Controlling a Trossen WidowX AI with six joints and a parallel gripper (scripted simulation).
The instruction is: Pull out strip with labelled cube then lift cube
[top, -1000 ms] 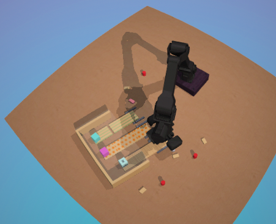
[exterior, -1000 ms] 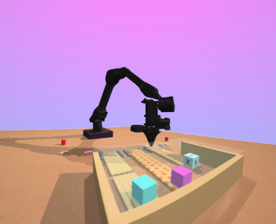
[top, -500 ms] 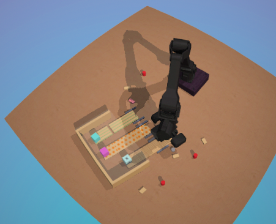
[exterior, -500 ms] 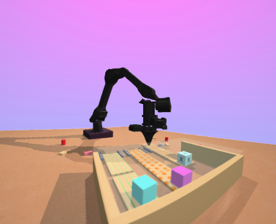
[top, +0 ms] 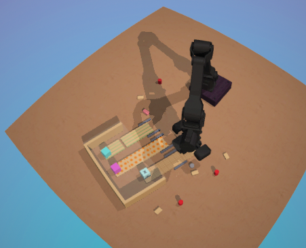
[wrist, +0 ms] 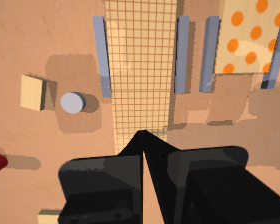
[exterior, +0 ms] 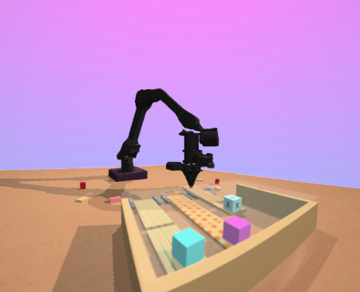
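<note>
The gripper [wrist: 142, 135], fingers pressed together on nothing, bears tip-down on the grid strip's [wrist: 141, 60] near end outside the tray [exterior: 240, 263]. The labelled cube [top: 144, 173] rides that strip inside the tray, beside the dotted strip [top: 141, 156]. Dragging well likely means steady downward pressure and a straight pull between the rails [wrist: 102, 55], slow enough that the cube does not tip.

red pegs [top: 216, 172], tan blocks [top: 226, 156], grey disc [wrist: 72, 102]

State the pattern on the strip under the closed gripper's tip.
A fine brown grid on tan; the checked strip shows best in the wrist view, beneath the gripper.

3 cubes [exterior: 232, 203] on strips [exterior: 196, 213]
</note>
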